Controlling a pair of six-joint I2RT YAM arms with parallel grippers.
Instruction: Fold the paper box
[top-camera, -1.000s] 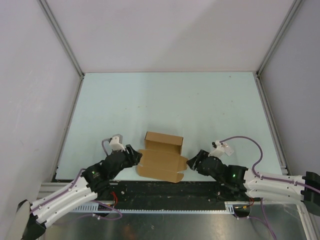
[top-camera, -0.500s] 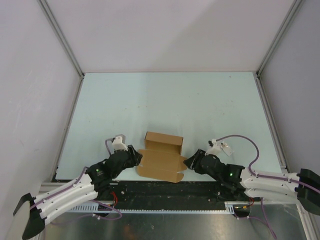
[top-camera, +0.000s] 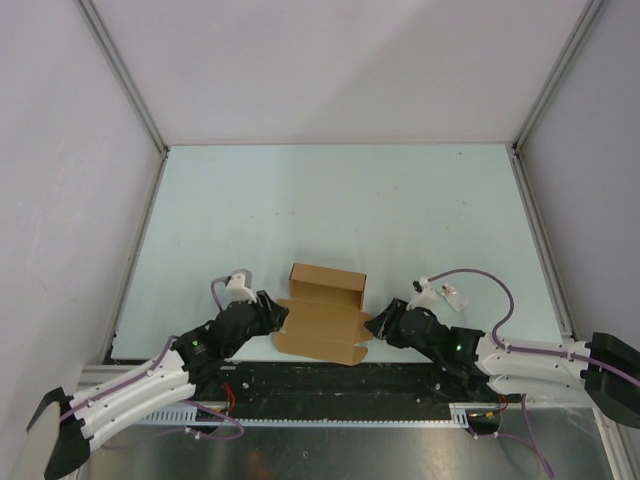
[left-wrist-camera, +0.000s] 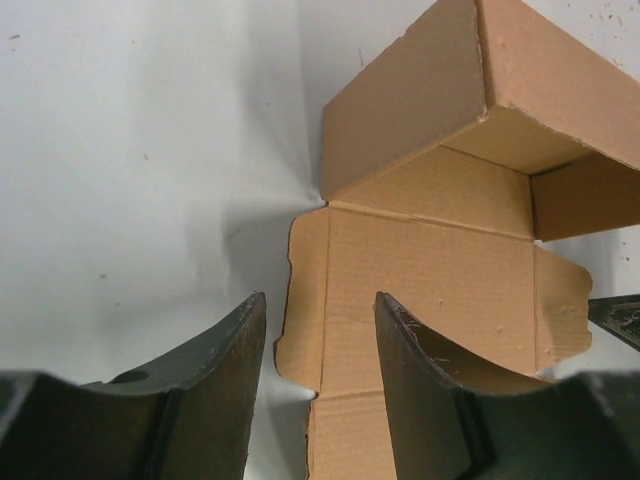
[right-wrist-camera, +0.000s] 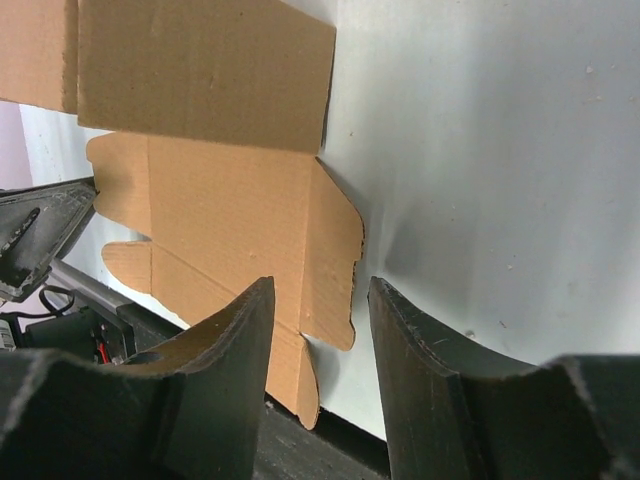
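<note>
The paper box (top-camera: 320, 322) lies near the table's front edge, brown cardboard with its far part folded up into a low tray and its lid panel flat. My left gripper (top-camera: 279, 318) is at the lid's left side flap. In the left wrist view the box (left-wrist-camera: 430, 270) has that flap's edge between the open fingers (left-wrist-camera: 225, 390), with no pad pressing on it. My right gripper (top-camera: 373, 325) mirrors this on the right. In the right wrist view the box (right-wrist-camera: 220, 200) has its right side flap between the open fingers (right-wrist-camera: 425, 370), which stand apart from it.
A black rail (top-camera: 330, 382) runs along the near table edge just in front of the lid's front tab. White walls and metal frame posts (top-camera: 140, 180) enclose the pale table (top-camera: 330, 200) on three sides.
Both grippers have edged inward to the lid's side flaps and their jaws have narrowed, the right one more. The box has not moved.
</note>
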